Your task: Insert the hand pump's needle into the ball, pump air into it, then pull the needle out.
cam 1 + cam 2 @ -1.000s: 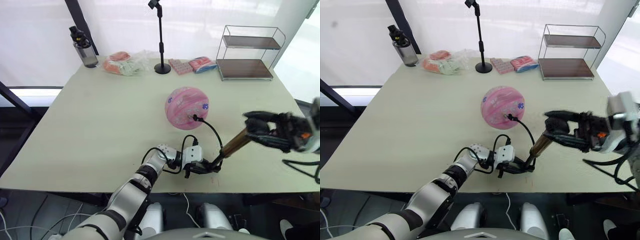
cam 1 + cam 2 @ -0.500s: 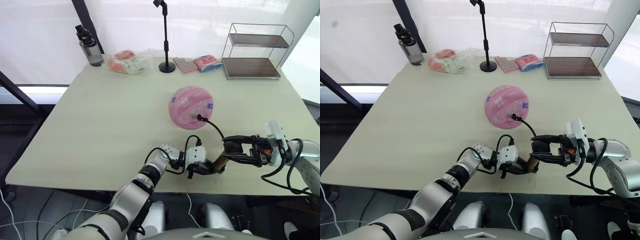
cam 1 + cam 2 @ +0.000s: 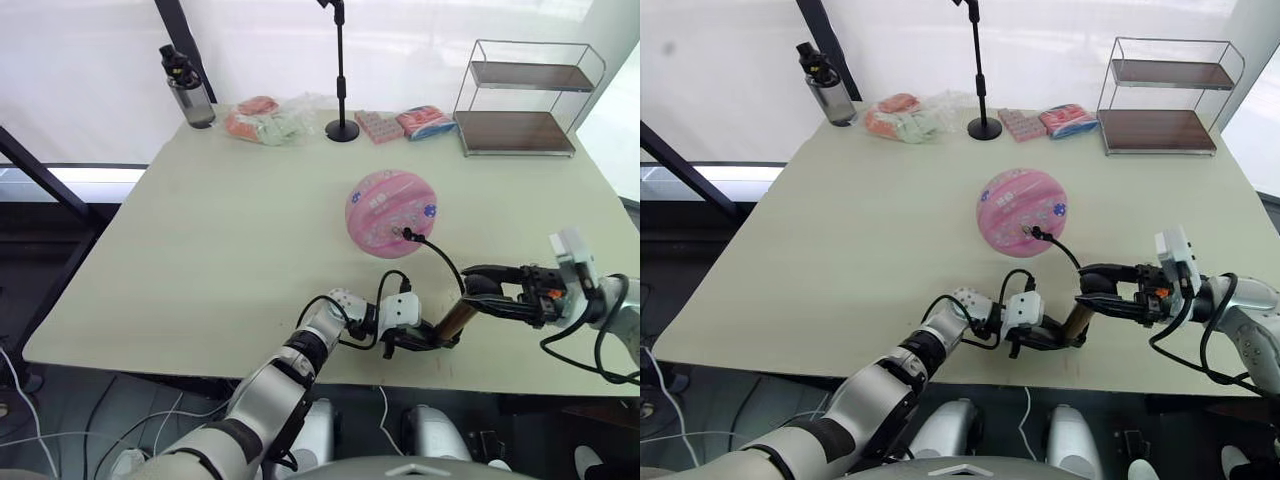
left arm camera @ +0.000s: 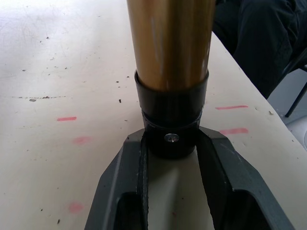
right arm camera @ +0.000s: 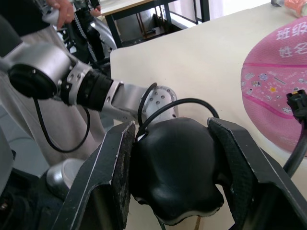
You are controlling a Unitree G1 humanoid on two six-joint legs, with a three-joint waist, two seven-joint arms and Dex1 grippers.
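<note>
Left end effector sits low at the table's near edge, jaws closed on the black base cap of the hand pump; the left wrist view shows both fingers pressed against that cap.
Pump barrel leans up and to the right, away from the ball.
Right end effector has its jaws closed around the pump's black T-handle, fingers flanking it on both sides.
Ball rests free on the table, mid-right, beyond the pump. Needle fitting is seated in its near face; hose arcs from there down to the pump.

Risks, as judged:
- Nothing restrains the ball. A tug on the hose during a stroke could roll it and lever the needle sideways, bending it or popping it out early.
- Barrel is tilted; a push off its axis could twist the base cap out of the left grip or skid it off the near edge.
- The handle looks rounded; the right fingers may slip on the pull stroke.

Count:
- water bottle: one
- packets in a clear bag: number unclear
- stand: one
- pink-wrapped packets: two
- wire shelf: one, two tiers
- ball, pump, hose, needle: one each
- end effectors: two
</note>
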